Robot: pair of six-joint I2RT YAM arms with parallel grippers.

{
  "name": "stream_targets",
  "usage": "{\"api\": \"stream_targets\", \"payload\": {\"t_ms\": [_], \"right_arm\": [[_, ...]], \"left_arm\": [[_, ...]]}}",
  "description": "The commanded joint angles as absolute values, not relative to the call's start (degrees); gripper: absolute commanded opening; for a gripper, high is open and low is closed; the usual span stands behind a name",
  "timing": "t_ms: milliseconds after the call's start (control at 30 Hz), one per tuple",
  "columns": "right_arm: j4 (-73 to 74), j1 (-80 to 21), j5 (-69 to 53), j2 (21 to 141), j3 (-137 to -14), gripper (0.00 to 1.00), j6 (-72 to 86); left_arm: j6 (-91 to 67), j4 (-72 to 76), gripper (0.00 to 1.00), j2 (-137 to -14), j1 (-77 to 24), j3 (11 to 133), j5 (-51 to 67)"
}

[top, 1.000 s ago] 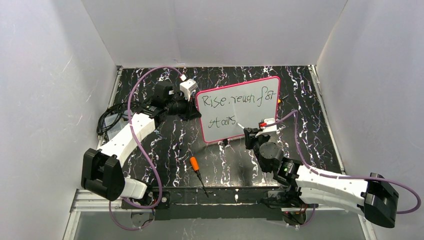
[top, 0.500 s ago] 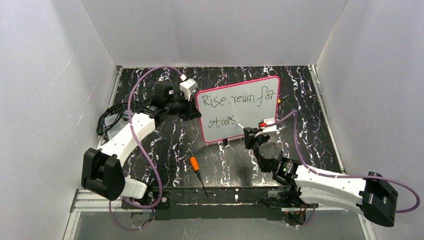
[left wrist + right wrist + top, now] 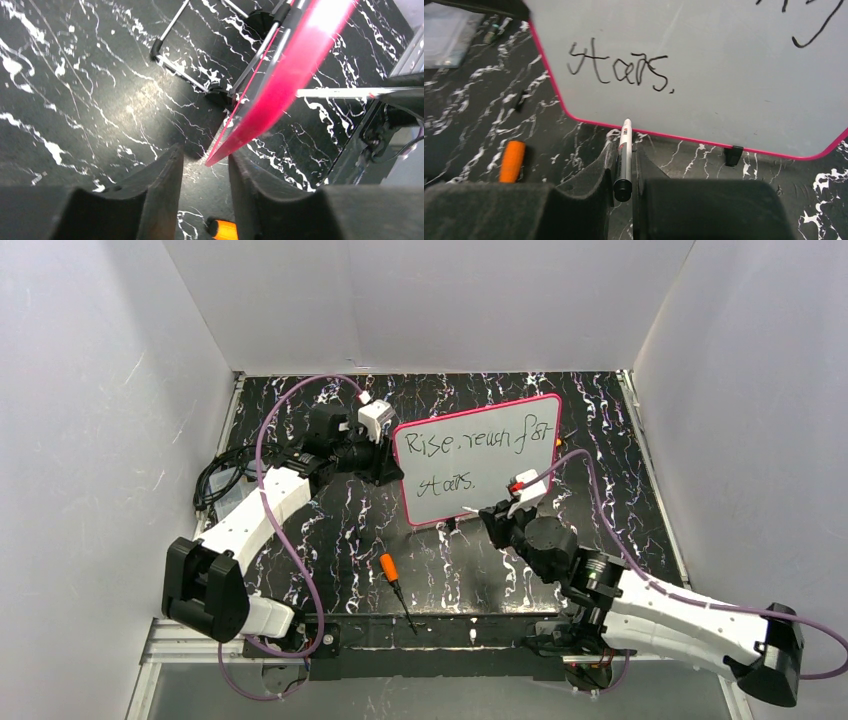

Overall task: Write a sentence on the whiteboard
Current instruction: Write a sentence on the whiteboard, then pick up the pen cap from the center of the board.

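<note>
One whiteboard (image 3: 505,480), one sentence (image 3: 470,440) in two lines; right gripper (image 3: 624,154) clamps one marker (image 3: 625,134) below it; left gripper (image 3: 205,156) fingers apart, straddling its blurred corner.

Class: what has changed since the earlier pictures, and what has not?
The right fingers, shut on the marker, drew back from the whiteboard; a full stop now ends the sentence. The left fingers eased apart at the board's edge. Whiteboard and orange-handled tool stayed put.
</note>
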State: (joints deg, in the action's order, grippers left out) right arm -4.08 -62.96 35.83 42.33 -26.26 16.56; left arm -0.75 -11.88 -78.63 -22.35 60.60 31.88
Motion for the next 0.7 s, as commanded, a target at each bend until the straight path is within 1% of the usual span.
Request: {"api": "stream_targets", "payload": {"t_ms": [0, 167, 267, 500, 667], "right_arm": [[9.8, -62.8, 29.6, 36.8, -31.8, 0.01, 19.2], [11.1, -62.8, 32.2, 30.0, -31.3, 0.01, 19.8], [11.0, -62.8, 33.0, 28.2, -31.5, 0.01, 19.9], [10.3, -62.8, 32.5, 28.2, -31.5, 0.01, 19.7], [9.4, -62.8, 31.6, 28.4, -31.3, 0.01, 20.1]], "left_arm": [[-3.0, -15.3, 0.42, -75.2, -22.6, 59.0, 27.4], [-4.6, -16.6, 0.56, -73.1, -22.7, 57.0, 24.2], [-7.0, -18.2, 0.62, -69.9, -22.6, 54.8, 20.6], [-19.7, -25.4, 0.63, -60.4, -22.6, 46.4, 3.4], [-27.3, -30.6, 0.56, -63.3, -22.7, 45.0, -1.2]]}}
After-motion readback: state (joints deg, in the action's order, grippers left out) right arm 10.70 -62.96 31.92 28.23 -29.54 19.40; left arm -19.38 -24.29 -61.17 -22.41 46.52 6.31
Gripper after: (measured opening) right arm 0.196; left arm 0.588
